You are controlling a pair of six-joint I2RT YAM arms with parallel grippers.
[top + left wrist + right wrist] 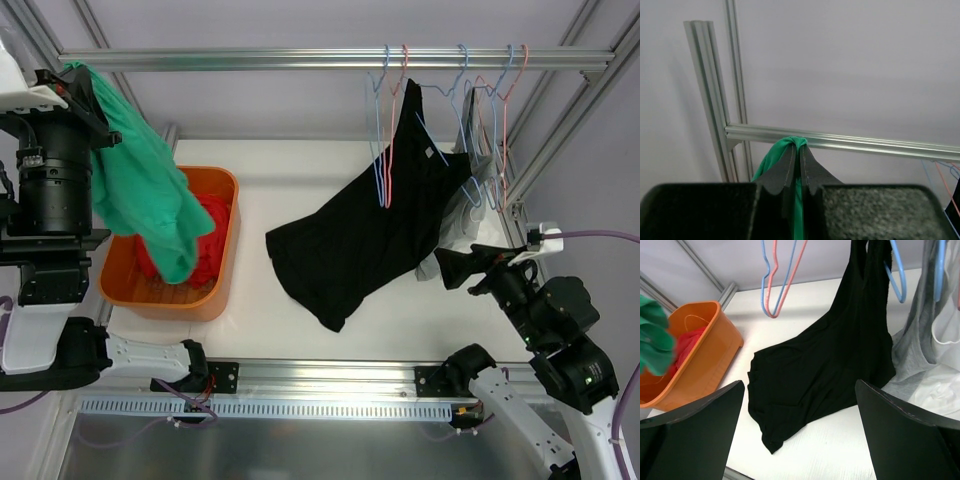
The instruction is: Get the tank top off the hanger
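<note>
With the left claw pinching a bunch of the green tank top high over the orange bin, lower toward the bin's middle before letting go, to land the hem inside the rim. With the right claw spread wide near the black tank top, draped from a blue hanger on the rail down to the table, reach for a shoulder strap and slip it sideways off the hanger's arm, never tugging downward.

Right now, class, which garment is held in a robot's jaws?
The green garment, pinched by the left gripper; the black tank top hangs from the rail, the red cloth lies in the basket.
</note>
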